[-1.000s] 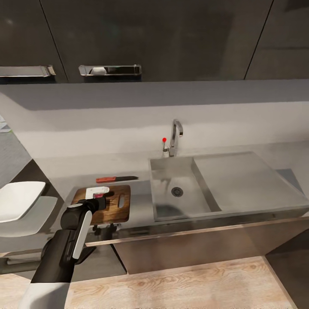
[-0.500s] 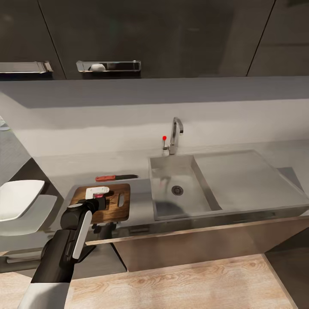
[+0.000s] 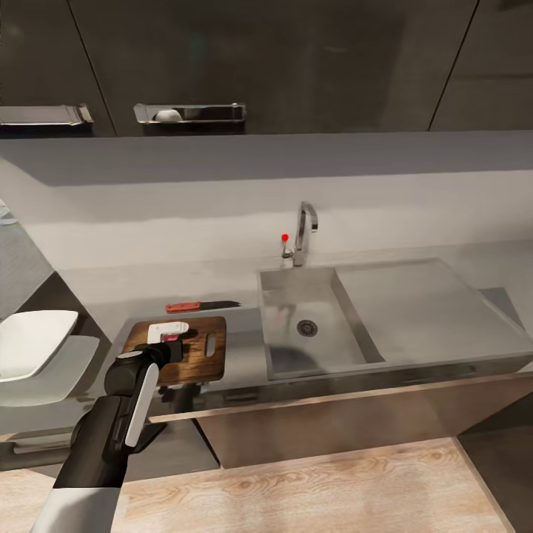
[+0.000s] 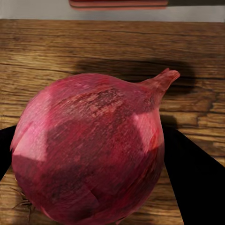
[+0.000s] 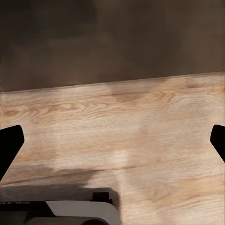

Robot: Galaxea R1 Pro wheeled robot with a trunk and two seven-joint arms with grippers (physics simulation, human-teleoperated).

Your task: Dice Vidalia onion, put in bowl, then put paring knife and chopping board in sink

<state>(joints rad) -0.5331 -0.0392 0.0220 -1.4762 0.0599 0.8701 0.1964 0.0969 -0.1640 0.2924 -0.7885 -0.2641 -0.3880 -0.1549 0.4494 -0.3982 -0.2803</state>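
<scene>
The dark red Vidalia onion sits between the two dark fingers of my left gripper, which is shut on it just above the brown chopping board. In the head view the left gripper hovers over the near left part of the chopping board, with the onion a small pink spot at its tip. The red-handled paring knife lies on the grey countertop just behind the board. The sink is to the right. The white bowl stands at far left. My right gripper is open over the wooden floor.
An angular chrome tap with a red knob stands behind the basin, and a flat drainer lies to its right. Dark wall cabinets hang overhead. The robot's base shows above pale wood floor.
The head camera has shifted slightly. The left arm and the onion in its gripper have stayed over the board.
</scene>
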